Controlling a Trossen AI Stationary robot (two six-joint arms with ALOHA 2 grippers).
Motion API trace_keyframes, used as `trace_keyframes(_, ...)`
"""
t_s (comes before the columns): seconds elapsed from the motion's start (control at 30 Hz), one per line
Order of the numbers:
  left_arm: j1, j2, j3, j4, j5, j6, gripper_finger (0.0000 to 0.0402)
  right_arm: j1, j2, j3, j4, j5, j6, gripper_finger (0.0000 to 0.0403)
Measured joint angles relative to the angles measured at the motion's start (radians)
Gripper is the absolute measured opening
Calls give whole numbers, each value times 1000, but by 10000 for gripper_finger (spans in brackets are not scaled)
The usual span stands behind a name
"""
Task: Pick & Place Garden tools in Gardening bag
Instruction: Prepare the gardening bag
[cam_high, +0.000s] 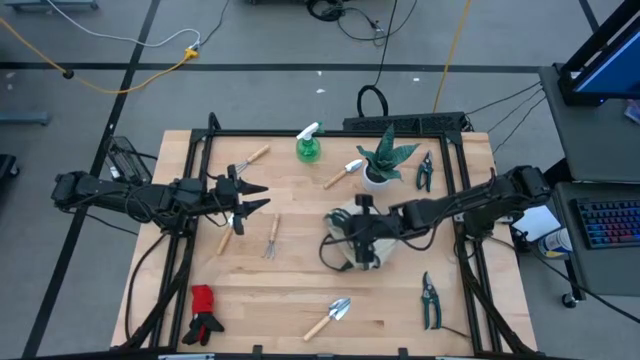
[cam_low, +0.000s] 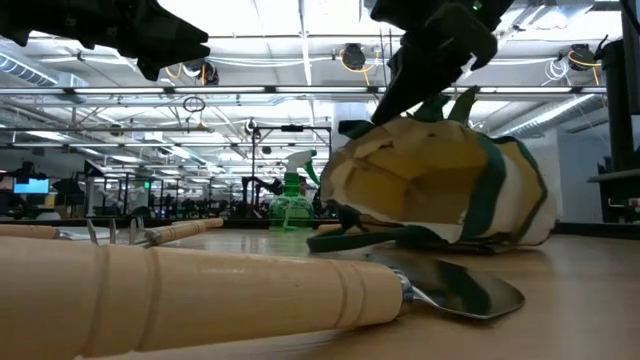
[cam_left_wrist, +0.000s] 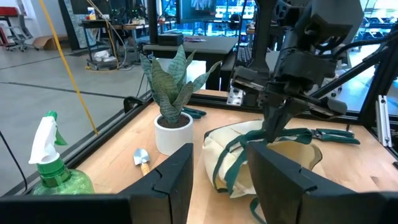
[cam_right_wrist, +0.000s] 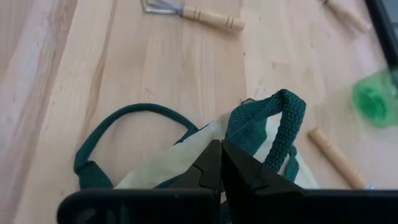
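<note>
High view: wooden table (cam_high: 300, 300), grey floor; right claw (cam_high: 362, 240) clamped on gardening bag (cam_high: 345, 238), left claw (cam_high: 250, 198) agape.

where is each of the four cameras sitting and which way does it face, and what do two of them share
High view: overhead, facing straight down; both arms, left gripper open, right gripper shut on the gardening bag.
Low view: table-top height, facing level across; a trowel nearest, arms entering from above.
Left wrist view: looks past its own fingers at the bag and plant.
Right wrist view: looks down at its shut fingers on the bag.
Shared: left wrist and low views both show the spray bottle.
</note>
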Motion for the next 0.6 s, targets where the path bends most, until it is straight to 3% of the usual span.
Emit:
trace_keyframes(0.2, 0, 0, 0, 0, 0, 0, 157, -24, 0, 0, 96, -2, -59, 0)
trace_keyframes(0.43, 0, 0, 0, 0, 0, 0, 157, -57, 0, 0, 228, -100, -82, 0)
trace_keyframes(0.6, 0, 0, 0, 0, 0, 0, 157, -69, 0, 0, 283, -104, -81, 0)
